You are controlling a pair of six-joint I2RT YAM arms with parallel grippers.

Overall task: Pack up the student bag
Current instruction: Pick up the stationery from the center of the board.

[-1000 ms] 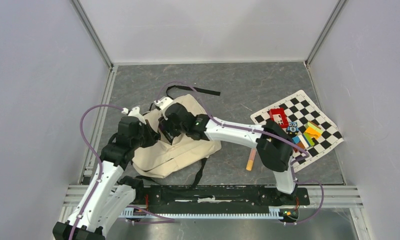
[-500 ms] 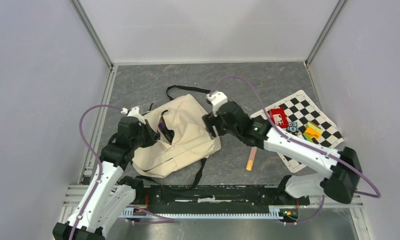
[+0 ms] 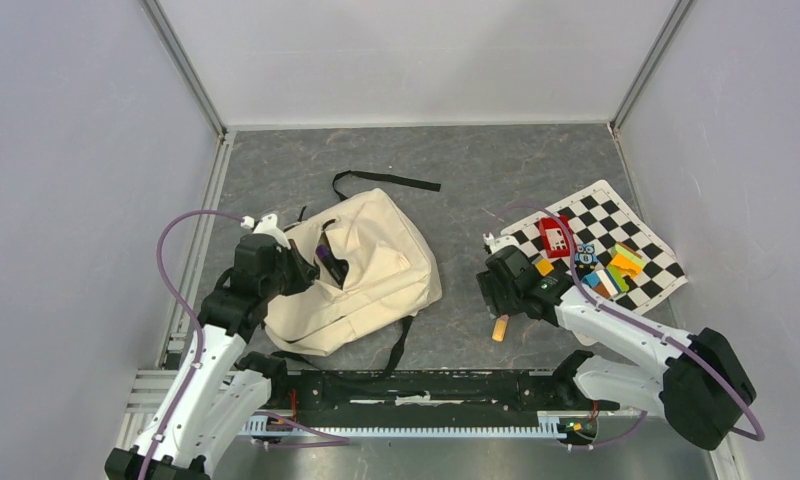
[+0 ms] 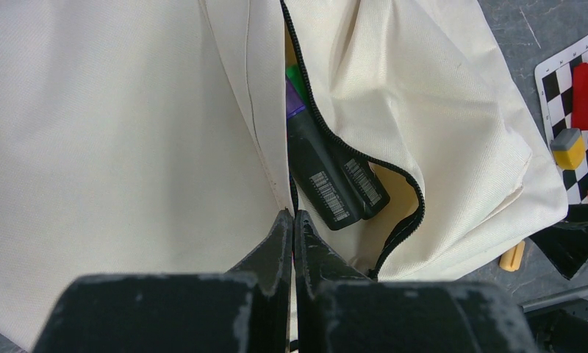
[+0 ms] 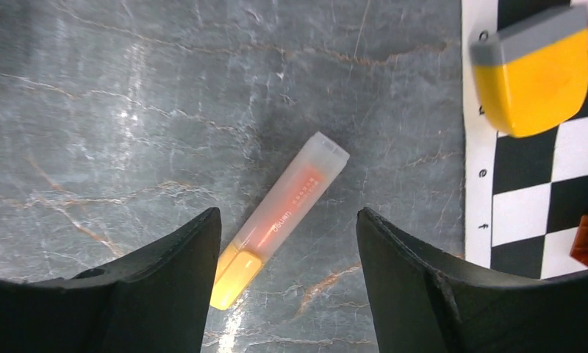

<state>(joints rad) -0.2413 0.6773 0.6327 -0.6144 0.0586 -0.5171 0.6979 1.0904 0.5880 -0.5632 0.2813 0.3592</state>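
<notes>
The right tool [image 5: 287,228] has swung away from the bag [image 3: 376,270] and now hangs open over an orange highlighter [image 5: 295,198] on the grey surface [image 5: 129,88] — a jaw on each side, not touching it. A checkered mat [image 3: 616,225] lies just beyond. The left tool [image 4: 292,220] is pinched closed on the zipper edge of the bag, which lies left of centre — dark markers [image 4: 335,184] show inside.

The student bag [image 3: 376,262] is cream with a black zipper [image 4: 420,197] and black straps [image 3: 396,181]. The markers [image 4: 328,184] are black with white barcodes, one tipped purple. The highlighter [image 5: 284,213] is pale orange with a yellow end. The tabletop [image 5: 129,110] is grey and marbled, the mat [image 3: 601,200] black-and-white checked, the block [image 5: 533,77] yellow with a grey top
</notes>
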